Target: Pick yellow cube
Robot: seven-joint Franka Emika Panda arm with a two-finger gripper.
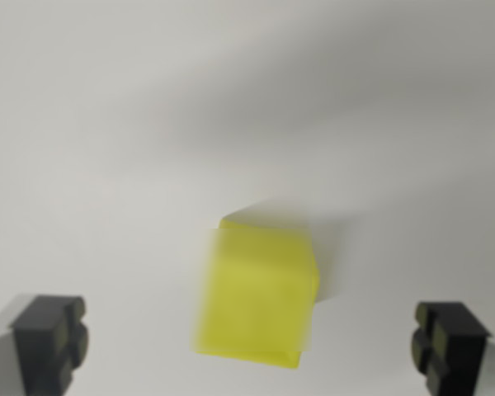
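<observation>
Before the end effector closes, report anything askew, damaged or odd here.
Nothing stands out. The yellow cube sits whole on the plain white surface, turned slightly off square to the open end effector, whose fingers stand clear on either side. The picture is blurred, so fine flaws could be missed.

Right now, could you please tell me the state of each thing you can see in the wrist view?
yellow cube: resting on the white surface, blurred, not gripped, clear of both fingers.
gripper: open, fingers wide apart at the bottom corners, cube between them and a little beyond the tips.
white surface: bare apart from the cube, with soft shadows across it.
</observation>
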